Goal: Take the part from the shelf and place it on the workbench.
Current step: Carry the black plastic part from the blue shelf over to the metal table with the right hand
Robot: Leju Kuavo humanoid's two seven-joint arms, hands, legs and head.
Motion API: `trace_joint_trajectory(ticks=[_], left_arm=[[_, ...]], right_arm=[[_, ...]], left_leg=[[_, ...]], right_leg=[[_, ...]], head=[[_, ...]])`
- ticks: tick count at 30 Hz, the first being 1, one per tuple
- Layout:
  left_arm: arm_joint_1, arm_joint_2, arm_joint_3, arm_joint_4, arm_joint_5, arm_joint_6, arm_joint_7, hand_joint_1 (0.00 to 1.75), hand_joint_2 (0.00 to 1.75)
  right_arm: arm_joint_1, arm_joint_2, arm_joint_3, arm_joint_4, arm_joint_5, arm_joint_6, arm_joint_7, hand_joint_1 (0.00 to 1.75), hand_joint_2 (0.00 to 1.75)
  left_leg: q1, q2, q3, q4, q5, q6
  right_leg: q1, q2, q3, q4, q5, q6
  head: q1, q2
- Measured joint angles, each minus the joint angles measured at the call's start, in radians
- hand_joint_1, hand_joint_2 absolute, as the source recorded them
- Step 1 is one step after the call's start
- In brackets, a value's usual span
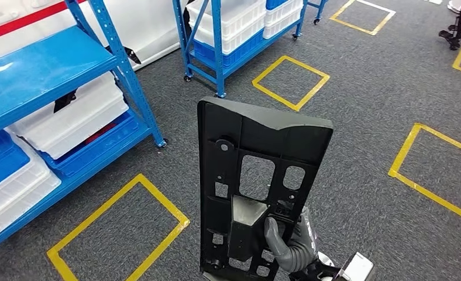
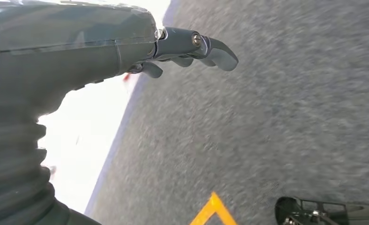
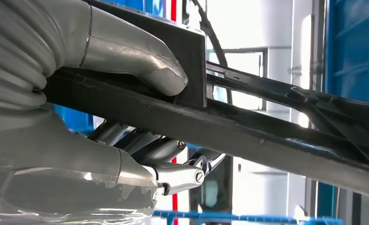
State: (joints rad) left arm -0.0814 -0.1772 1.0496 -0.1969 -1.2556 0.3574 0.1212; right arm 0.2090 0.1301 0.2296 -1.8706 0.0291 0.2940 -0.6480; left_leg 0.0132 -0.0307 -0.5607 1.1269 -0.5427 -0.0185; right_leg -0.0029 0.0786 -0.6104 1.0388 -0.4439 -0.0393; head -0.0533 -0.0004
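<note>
The part is a flat black plastic panel with several cut-outs, held upright in front of me over grey carpet. My right hand grips its lower edge, thumb on the near face. In the right wrist view the thumb presses one side of the panel and the fingers curl under the other. My left hand hangs over the carpet holding nothing, fingers extended and slightly bent. The blue shelf stands to my left.
White bins and blue bins sit on the left shelf's lower levels. A second blue shelf on castors stands further back. Yellow tape squares mark the grey carpet, one near my feet. A dark stand is far right.
</note>
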Motion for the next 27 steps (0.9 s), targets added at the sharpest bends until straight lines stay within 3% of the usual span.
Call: trace_joint_trajectory(ticks=[1, 3, 5, 7, 9, 11, 12, 13, 15, 17, 18, 21, 23, 25, 26, 27], left_arm=[[0.000, 0.003, 0.001, 0.000, -0.001, 0.001, -0.011, 0.00, 1.75], [0.000, 0.010, 0.003, 0.000, 0.000, 0.002, -0.029, 0.00, 1.75], [-0.002, 0.012, 0.004, -0.001, 0.001, 0.002, -0.036, 0.00, 1.75], [-0.003, 0.014, 0.005, -0.001, 0.001, 0.002, -0.040, 0.00, 1.75], [-0.001, 0.015, 0.005, -0.001, 0.001, 0.002, -0.045, 0.00, 1.75], [0.002, 0.016, 0.006, -0.001, 0.000, 0.002, -0.057, 0.00, 1.75], [0.003, 0.016, 0.006, -0.001, 0.000, 0.002, -0.065, 0.00, 1.75], [0.002, 0.016, 0.006, -0.001, -0.001, 0.001, -0.074, 0.00, 1.75], [0.000, 0.017, 0.006, -0.001, -0.003, 0.000, -0.090, 0.00, 1.75], [-0.003, 0.020, 0.006, -0.001, -0.008, -0.001, -0.099, 0.00, 1.75], [-0.004, 0.022, 0.006, -0.001, -0.012, -0.002, -0.100, 0.00, 1.75], [-0.010, 0.025, 0.004, -0.001, -0.020, -0.004, -0.097, 0.00, 1.75], [-0.011, 0.026, 0.003, -0.001, -0.018, -0.004, -0.104, 0.00, 1.75], [-0.010, 0.026, 0.003, -0.001, -0.014, -0.003, -0.115, 0.00, 1.75], [-0.009, 0.026, 0.003, -0.001, -0.013, -0.002, -0.120, 0.00, 1.75], [-0.008, 0.026, 0.003, -0.001, -0.012, -0.002, -0.123, 0.00, 1.75]], right_arm=[[0.000, 0.000, 0.001, 0.003, -0.003, 0.001, -0.003, 1.75, 1.75], [0.000, 0.000, 0.002, 0.011, -0.008, 0.002, -0.007, 1.75, 1.75], [0.001, 0.000, 0.003, 0.017, -0.010, 0.002, -0.008, 1.75, 1.75], [0.001, 0.000, 0.003, 0.020, -0.011, 0.002, -0.010, 1.75, 1.75], [0.000, 0.000, 0.003, 0.023, -0.011, 0.003, -0.011, 1.75, 1.75], [-0.001, 0.000, 0.003, 0.029, -0.012, 0.003, -0.013, 1.75, 1.75], [-0.001, 0.000, 0.003, 0.033, -0.013, 0.004, -0.015, 1.75, 1.75], [-0.002, 0.000, 0.003, 0.037, -0.014, 0.004, -0.018, 1.75, 1.75], [-0.008, 0.000, 0.005, 0.043, -0.015, 0.004, -0.023, 1.75, 1.75], [-0.019, 0.004, 0.008, 0.046, -0.016, 0.004, -0.026, 1.75, 1.75], [-0.024, 0.006, 0.010, 0.046, -0.016, 0.004, -0.027, 1.75, 1.75], [-0.033, 0.014, 0.012, 0.047, -0.016, 0.009, -0.025, 1.75, 1.75], [-0.044, 0.020, 0.014, 0.047, -0.016, 0.018, -0.021, 1.75, 1.75], [-0.057, 0.026, 0.018, 0.048, -0.016, 0.027, -0.017, 1.75, 1.75], [-0.062, 0.028, 0.020, 0.050, -0.016, 0.031, -0.015, 1.75, 1.75], [-0.065, 0.028, 0.021, 0.052, -0.016, 0.034, -0.013, 1.75, 1.75]], left_leg=[[-0.002, -0.026, 0.025, -0.063, 0.026, 0.009], [-0.006, -0.060, 0.045, -0.121, 0.041, 0.018], [-0.007, -0.043, 0.049, -0.133, 0.048, 0.020], [-0.003, -0.017, 0.057, -0.153, 0.062, 0.026], [-0.003, 0.013, 0.060, -0.165, 0.070, 0.032], [-0.004, 0.045, 0.058, -0.165, 0.070, 0.032], [-0.004, 0.059, 0.057, -0.164, 0.069, 0.031], [-0.003, 0.073, 0.057, -0.163, 0.068, 0.029], [-0.003, 0.095, 0.060, -0.158, 0.062, 0.021], [-0.007, 0.112, 0.061, -0.149, 0.052, 0.008], [-0.009, 0.120, 0.062, -0.146, 0.049, 0.002], [-0.007, 0.133, 0.067, -0.142, 0.040, -0.014], [-0.002, 0.097, 0.045, -0.087, -0.001, -0.023], [0.000, 0.051, -0.016, 0.045, -0.069, -0.026], [0.000, 0.042, -0.049, 0.112, -0.094, -0.026], [0.000, 0.039, -0.069, 0.149, -0.099, -0.025]], right_leg=[[0.000, 0.011, -0.001, 0.001, 0.002, 0.002], [-0.006, 0.031, -0.007, 0.001, 0.007, 0.013], [-0.010, 0.048, -0.013, -0.002, 0.014, 0.027], [-0.006, 0.012, -0.027, 0.023, -0.003, 0.035], [-0.004, -0.047, -0.073, 0.120, -0.064, 0.041], [-0.010, -0.067, -0.127, 0.239, -0.118, 0.049], [-0.014, -0.070, -0.135, 0.264, -0.122, 0.053], [-0.017, -0.075, -0.123, 0.249, -0.107, 0.057], [-0.021, -0.105, -0.046, 0.119, -0.051, 0.059], [-0.016, -0.141, 0.017, 0.009, -0.023, 0.049], [-0.013, -0.149, 0.025, -0.008, -0.024, 0.042], [-0.009, -0.121, 0.021, -0.011, -0.022, 0.022], [-0.012, -0.101, 0.020, -0.017, -0.016, 0.010], [-0.011, -0.080, 0.017, -0.018, -0.013, 0.002], [-0.008, -0.067, 0.015, -0.017, -0.012, 0.000], [-0.006, -0.054, 0.015, -0.016, -0.012, 0.000]], head=[[0.000, 0.000], [0.000, 0.000], [0.000, 0.000], [0.000, 0.000], [0.000, 0.000], [0.000, 0.000], [0.000, 0.000], [0.000, 0.000], [0.000, 0.000], [0.000, 0.000], [0.000, 0.000], [0.000, 0.000], [0.000, 0.000], [0.000, 0.000], [0.000, 0.000], [0.000, 0.000]])
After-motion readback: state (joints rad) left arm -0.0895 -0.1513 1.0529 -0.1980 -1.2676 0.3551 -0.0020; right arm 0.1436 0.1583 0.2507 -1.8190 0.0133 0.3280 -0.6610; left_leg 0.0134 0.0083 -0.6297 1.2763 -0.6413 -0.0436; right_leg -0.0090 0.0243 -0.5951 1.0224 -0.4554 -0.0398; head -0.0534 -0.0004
